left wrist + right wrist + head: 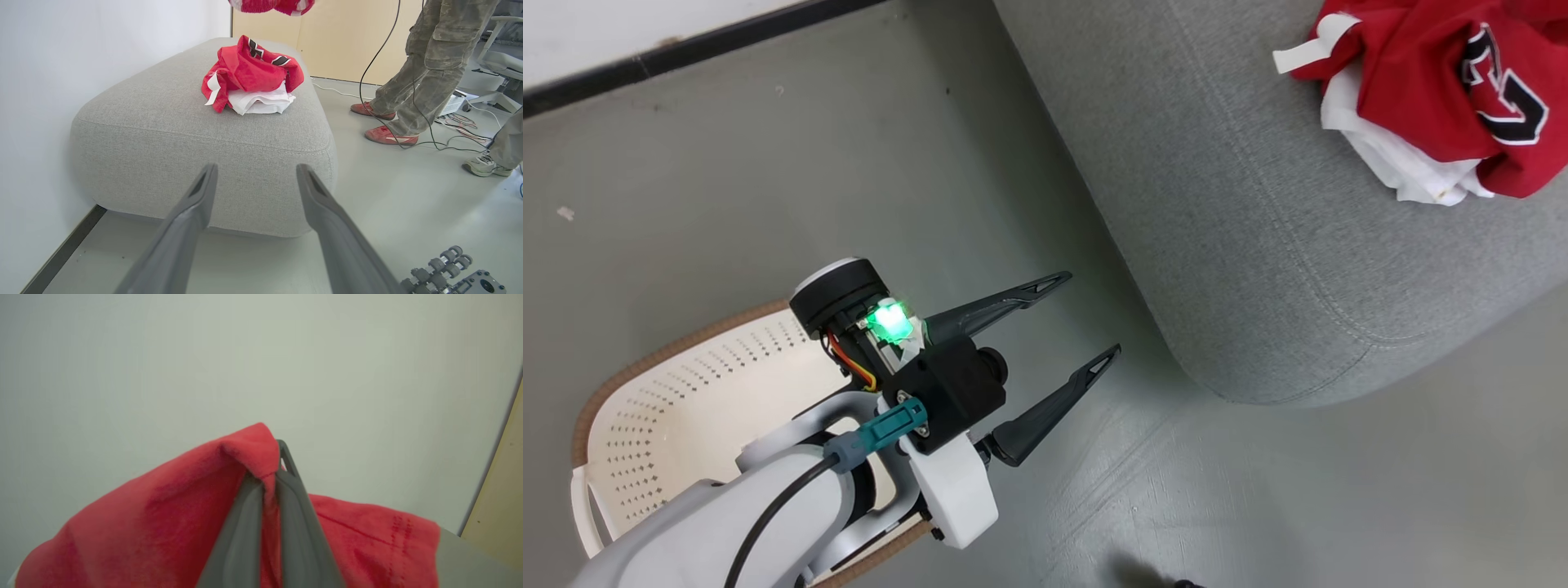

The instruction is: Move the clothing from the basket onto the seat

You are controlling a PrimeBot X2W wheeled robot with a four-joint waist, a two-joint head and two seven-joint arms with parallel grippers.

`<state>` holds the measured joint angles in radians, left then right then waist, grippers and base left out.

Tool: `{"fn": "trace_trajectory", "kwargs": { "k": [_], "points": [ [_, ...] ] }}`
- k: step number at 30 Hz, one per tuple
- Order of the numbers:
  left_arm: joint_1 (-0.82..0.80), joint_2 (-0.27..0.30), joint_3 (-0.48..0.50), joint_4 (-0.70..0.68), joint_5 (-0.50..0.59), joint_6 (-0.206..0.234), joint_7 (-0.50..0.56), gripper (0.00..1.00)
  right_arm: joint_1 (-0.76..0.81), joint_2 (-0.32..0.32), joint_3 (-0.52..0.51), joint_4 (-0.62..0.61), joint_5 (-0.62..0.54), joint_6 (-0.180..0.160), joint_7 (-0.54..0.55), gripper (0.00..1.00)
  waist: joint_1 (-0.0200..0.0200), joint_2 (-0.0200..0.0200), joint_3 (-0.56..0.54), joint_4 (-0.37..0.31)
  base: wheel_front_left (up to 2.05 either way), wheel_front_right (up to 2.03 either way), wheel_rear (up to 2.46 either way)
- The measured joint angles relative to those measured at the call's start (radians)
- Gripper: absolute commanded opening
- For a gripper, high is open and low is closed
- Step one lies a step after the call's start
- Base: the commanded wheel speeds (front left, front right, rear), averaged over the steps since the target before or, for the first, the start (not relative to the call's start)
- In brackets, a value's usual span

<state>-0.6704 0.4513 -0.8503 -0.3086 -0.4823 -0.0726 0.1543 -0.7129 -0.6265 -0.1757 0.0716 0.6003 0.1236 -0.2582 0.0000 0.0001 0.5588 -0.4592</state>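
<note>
A crumpled pile of red clothing (1429,73) with black lettering and white trim lies on the grey seat (1258,245). From the left wrist, that pile (249,75) rests on the seat's (184,134) top, and a second red garment (271,5) hangs above it at the top edge. My right gripper (271,473) is shut on this red garment (171,522), which drapes over its fingers. Between basket and seat my left gripper (1092,314) hovers open and holds nothing; its fingers (196,204) point at the seat's front. The cream basket (686,384) stands at the lower left, partly hidden by my arm.
A person's legs (425,61) in camouflage trousers and red shoes stand right of the seat, and another shoe (486,165) shows farther right. Black cables (457,139) trail over the grey floor. A white wall with a dark skirting (61,253) runs along the left.
</note>
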Motion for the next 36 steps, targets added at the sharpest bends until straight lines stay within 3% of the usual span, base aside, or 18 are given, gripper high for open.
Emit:
{"fn": "trace_trajectory", "kwargs": {
  "k": [5, 22, 32, 33, 36],
  "points": [
    [-0.005, 0.015, 0.0, -0.022, 0.0, 0.001, 0.03, 1.0, 0.011, 0.019, 0.011, 0.133, -0.002, 0.0, 0.003, 0.0, 0.0, 0.0, 0.041, 0.011, 0.0, 0.0, 0.0],
    [-0.061, 0.056, 0.003, -0.076, 0.019, 0.0, 0.107, 1.0, -0.044, 0.212, 0.078, 0.449, -0.001, 0.0, 0.067, 0.0, 0.0, 0.0, 0.165, 0.033, 0.0, 0.0, 0.0],
    [-0.082, 0.068, 0.015, -0.088, 0.027, 0.0, 0.118, 1.0, -0.118, 0.219, 0.077, 0.516, 0.006, 0.0, 0.097, 0.0, 0.0, 0.0, 0.203, 0.038, 0.0, 0.0, 0.0],
    [-0.082, 0.069, 0.016, -0.089, 0.027, -0.001, 0.118, 1.0, -0.121, 0.217, 0.074, 0.521, 0.006, 0.0, 0.102, 0.05, 0.0, 0.0, 0.205, 0.038, 0.0, 0.0, 0.0],
    [-0.082, 0.08, 0.019, -0.088, 0.029, -0.001, 0.118, 1.0, -0.125, 0.219, 0.075, 0.534, 0.006, 0.0, 0.115, 0.35, 0.0, 0.0, 0.205, 0.037, 0.0, 0.0, 0.0]
  ]
}}
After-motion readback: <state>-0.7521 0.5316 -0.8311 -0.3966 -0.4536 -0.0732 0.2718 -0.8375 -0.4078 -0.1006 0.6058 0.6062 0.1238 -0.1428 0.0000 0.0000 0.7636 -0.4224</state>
